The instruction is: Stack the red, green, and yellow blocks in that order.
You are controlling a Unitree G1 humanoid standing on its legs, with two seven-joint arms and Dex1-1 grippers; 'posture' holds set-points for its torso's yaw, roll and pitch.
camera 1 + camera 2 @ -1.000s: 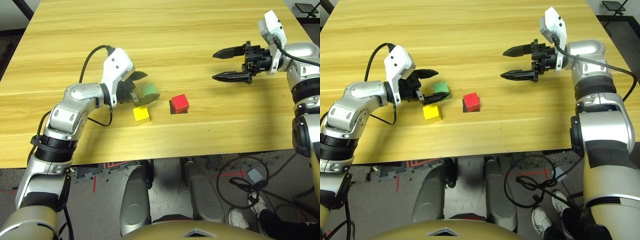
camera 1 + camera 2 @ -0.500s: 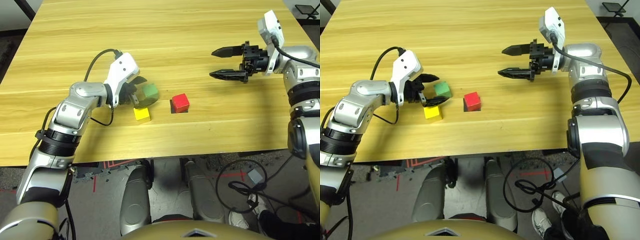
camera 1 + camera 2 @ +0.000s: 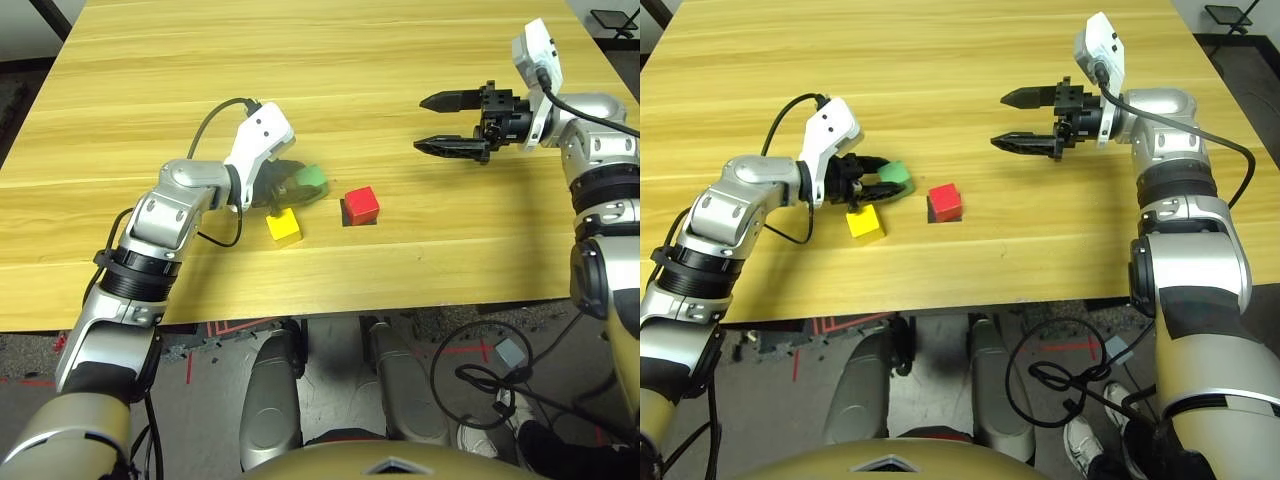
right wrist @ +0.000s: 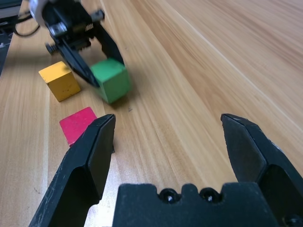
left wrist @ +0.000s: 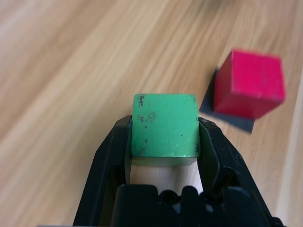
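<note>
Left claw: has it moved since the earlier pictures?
Yes: the left gripper has moved toward the robot's right, closer to the red block, which has stayed put.

From where I stood, the left gripper (image 3: 885,178) covered part of the green block (image 3: 897,177), the red block (image 3: 945,201) hid much of the flat black patch (image 3: 943,216) beneath it, and at the far right a dark stand (image 3: 1230,16) was cut off by the view's edge.
</note>
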